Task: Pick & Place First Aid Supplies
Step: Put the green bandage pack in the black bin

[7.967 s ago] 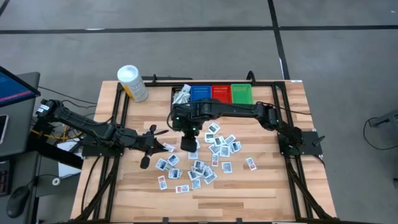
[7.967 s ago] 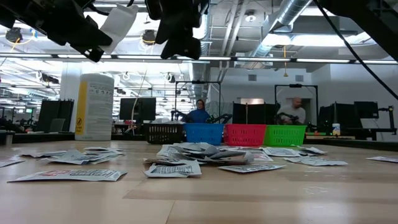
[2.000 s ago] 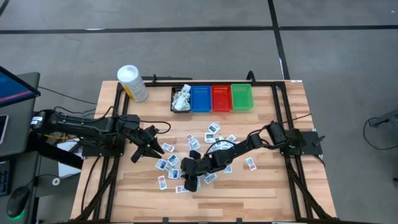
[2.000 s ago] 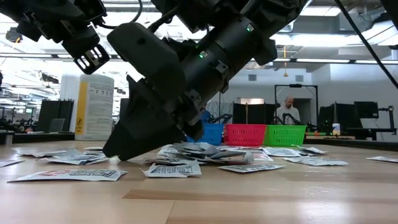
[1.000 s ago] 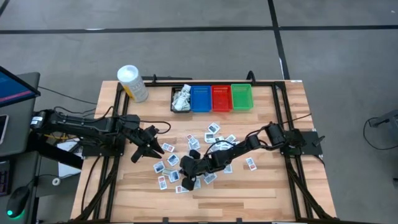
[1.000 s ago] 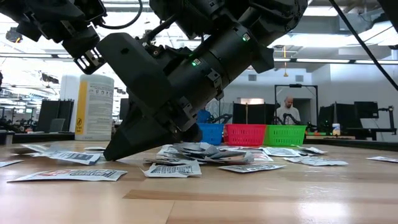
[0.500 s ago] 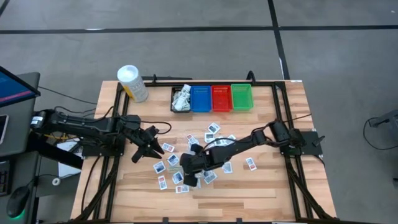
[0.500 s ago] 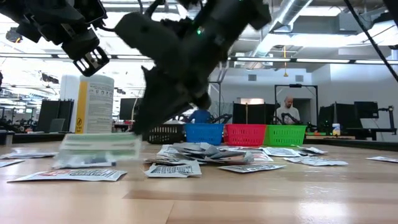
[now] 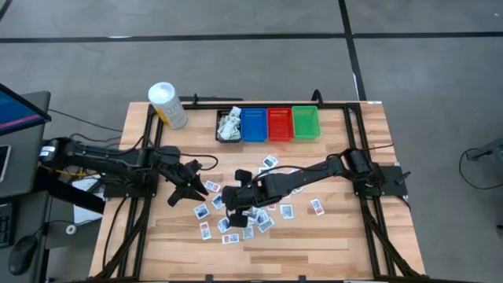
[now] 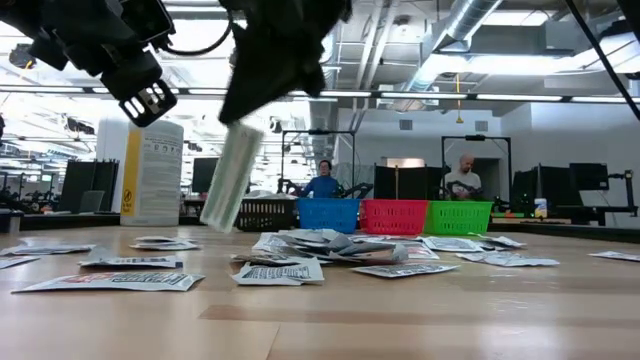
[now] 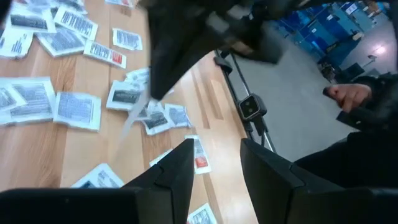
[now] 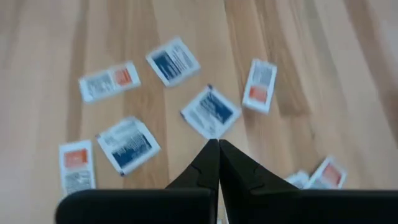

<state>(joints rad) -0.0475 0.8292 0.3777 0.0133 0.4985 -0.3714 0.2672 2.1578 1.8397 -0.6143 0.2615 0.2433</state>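
Work surface: a pale wooden table (image 9: pixel 338 236) of lengthwise planks, framed by dark rails, set on a grey floor crossed by dark lines. A monitor edge (image 9: pixel 20 110) is seen off the table's left side.

Along the far edge, four small bins are lined up touching: a black bin (image 9: pixel 229 125) with white contents, then a blue bin (image 9: pixel 253 123), a red bin (image 9: pixel 279 123) and a green bin (image 9: pixel 306 121). A white tub with a yellow label (image 9: pixel 167 104) stands upright at the far left corner.

The first aid packets (image 9: pixel 259 220) are scattered flat over the table's middle, some overlapping; in the low view they are seen as a low heap (image 10: pixel 320 245) in front of the bins.

The right gripper (image 9: pixel 233 206) is raised above the scatter's left part, its fingers pinched fully together on a single packet (image 10: pixel 231 178), which hangs tilted below the fingers, clear of the table. In the right wrist view the fingertips (image 12: pixel 214 155) are seen pressed together; the pinched packet is not clearly made out there.

The left gripper (image 9: pixel 189 189) is held off the table, left of the scatter, fingers parted, nothing between them.

Room beyond the table: open ceiling with ducts and strip lights, desks with monitors, two people (image 10: pixel 322 178) seated far behind the bins. In the left wrist view, a person's hand (image 11: pixel 348 96) and dark sleeve are seen beside the table.
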